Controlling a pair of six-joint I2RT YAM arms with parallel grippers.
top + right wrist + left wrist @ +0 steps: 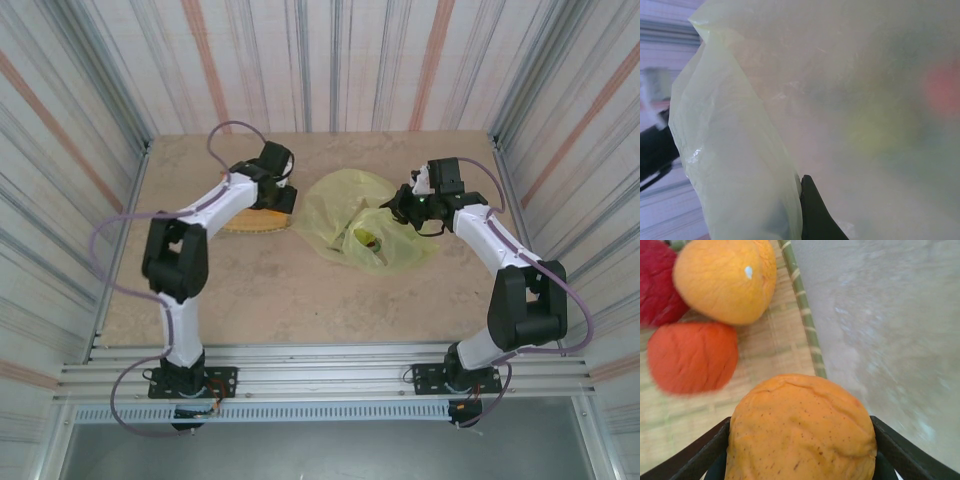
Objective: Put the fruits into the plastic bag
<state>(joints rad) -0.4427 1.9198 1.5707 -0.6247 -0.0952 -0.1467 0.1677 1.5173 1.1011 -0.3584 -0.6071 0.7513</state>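
Note:
In the left wrist view my left gripper has both dark fingers pressed against the sides of a speckled orange fruit, shut on it just above the woven mat. On the mat lie a yellow-orange fruit, a red-orange fruit and a dark red fruit. From above, the left gripper is over the mat's right edge. The pale yellow-green plastic bag lies mid-table with a green fruit inside. My right gripper is shut on the bag's film, beside one dark finger.
The mat sits left of the bag on the beige table. Striped walls close in the table on three sides. Blurred red and yellow-green shapes show through the bag film. Bare table lies right of the mat's edge.

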